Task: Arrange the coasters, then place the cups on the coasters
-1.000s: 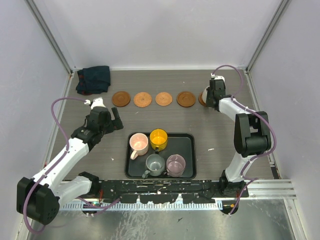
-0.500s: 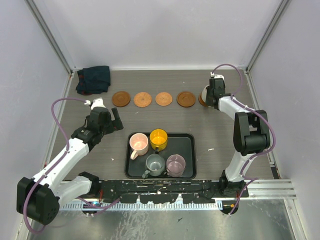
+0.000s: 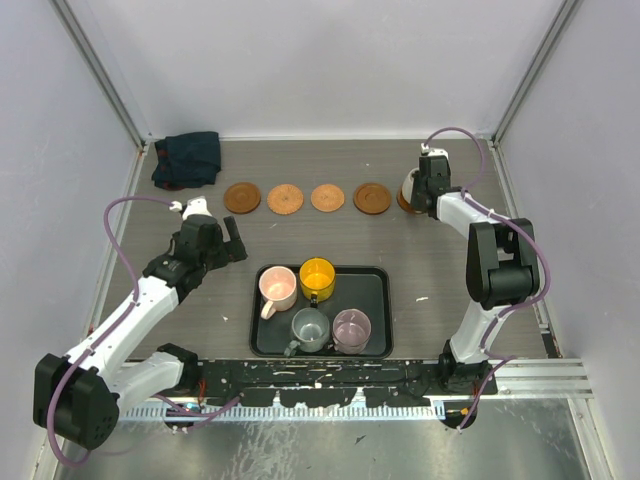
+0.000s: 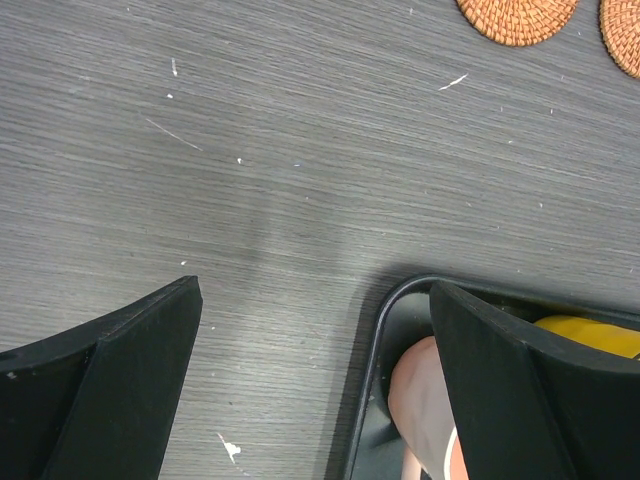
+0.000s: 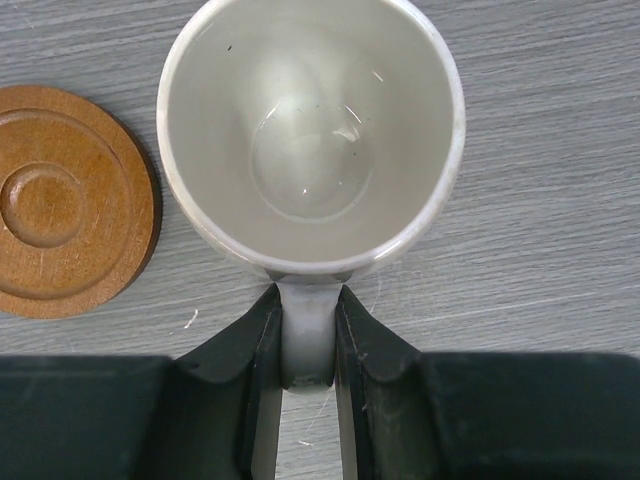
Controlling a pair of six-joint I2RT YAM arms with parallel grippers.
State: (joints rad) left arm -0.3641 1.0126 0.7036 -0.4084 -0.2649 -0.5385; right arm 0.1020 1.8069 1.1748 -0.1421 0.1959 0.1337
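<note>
Four coasters lie in a row at the back: (image 3: 242, 197), (image 3: 285, 199), (image 3: 327, 198) and a darker one (image 3: 372, 198). A brown edge of another coaster (image 3: 403, 200) peeks out beside my right gripper (image 3: 416, 193). The right gripper (image 5: 308, 298) is shut on the handle of the cream-white cup (image 5: 310, 130), which is upright with a wood-like coaster (image 5: 60, 200) just to its left. Pink (image 3: 278, 288), yellow (image 3: 317, 275), grey-teal (image 3: 310, 326) and mauve (image 3: 351, 327) cups stand in the black tray (image 3: 385, 300). My left gripper (image 3: 232, 243) (image 4: 315, 295) hangs open and empty beside the tray's far-left corner (image 4: 385, 320).
A dark blue cloth (image 3: 187, 158) is bunched in the far-left corner. Side walls close in on both sides of the table. In the left wrist view two woven coasters (image 4: 515, 15) show at the top edge, and the pink cup (image 4: 425, 400) sits behind the right finger.
The right gripper with the cream-white cup has shifted slightly towards the back and left. The left arm has stayed still.
</note>
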